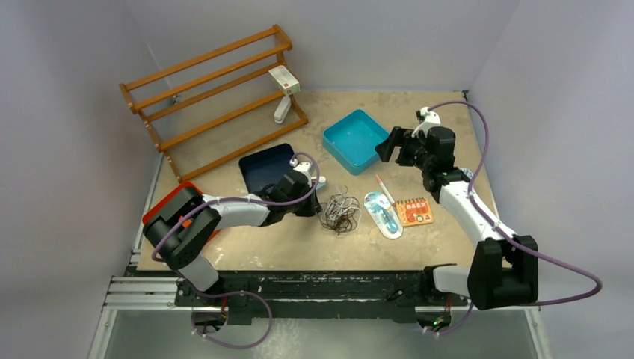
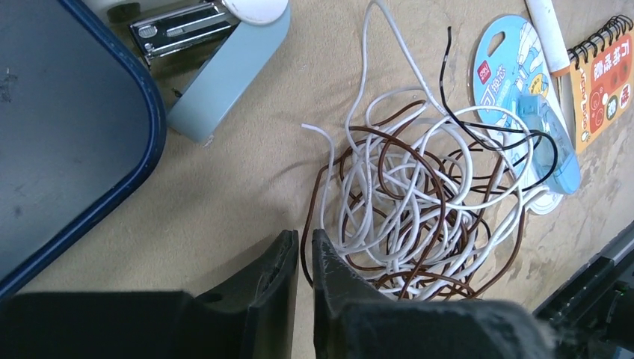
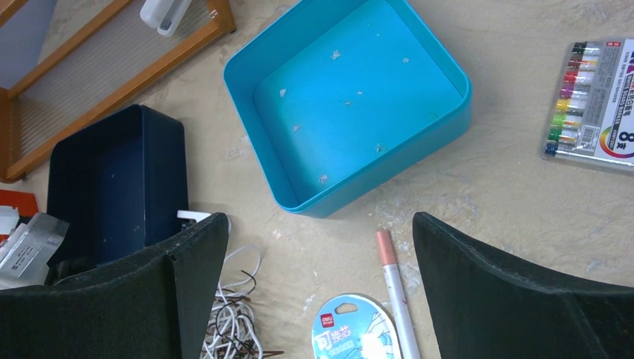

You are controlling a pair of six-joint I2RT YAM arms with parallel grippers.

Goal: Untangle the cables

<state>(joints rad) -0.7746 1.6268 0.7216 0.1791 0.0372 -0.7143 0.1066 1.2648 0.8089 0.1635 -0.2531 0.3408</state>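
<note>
Tangle of thin white, black and dark brown cables (image 1: 340, 212) (image 2: 426, 217) (image 3: 235, 314) lies on the tan table (image 1: 299, 247), centre-front, all three cords looped through each other. One white end and one black end stick out toward the far side.

Left gripper (image 1: 305, 200) (image 2: 303, 243) is low at the tangle's left edge, jaws nearly together with only a thin slit. A brown loop runs right at the tips; cannot tell if it is pinched.

Right gripper (image 1: 389, 146) (image 3: 320, 224) is raised near the teal plastic tray (image 1: 355, 140) (image 3: 448, 120), jaws spread wide, holding nothing, well apart from the cables.

Clutter around the tangle:
- Pale blue stapler (image 2: 217, 67) just beside it, against the dark navy tray (image 1: 265, 166) (image 2: 75, 112) (image 3: 112, 179).
- Blue-and-white correction tape card (image 1: 383, 215) (image 2: 523, 97) (image 3: 351, 329) on the right; a black loop overlaps its edge.
- White pen with pink cap (image 1: 384, 188) (image 3: 395, 284) and orange spiral notepad (image 1: 414, 212) (image 2: 605, 82) past the card.
- Pack of coloured markers (image 3: 598, 105) far right.
- Wooden slatted rack (image 1: 217, 90) at the back left.
</note>
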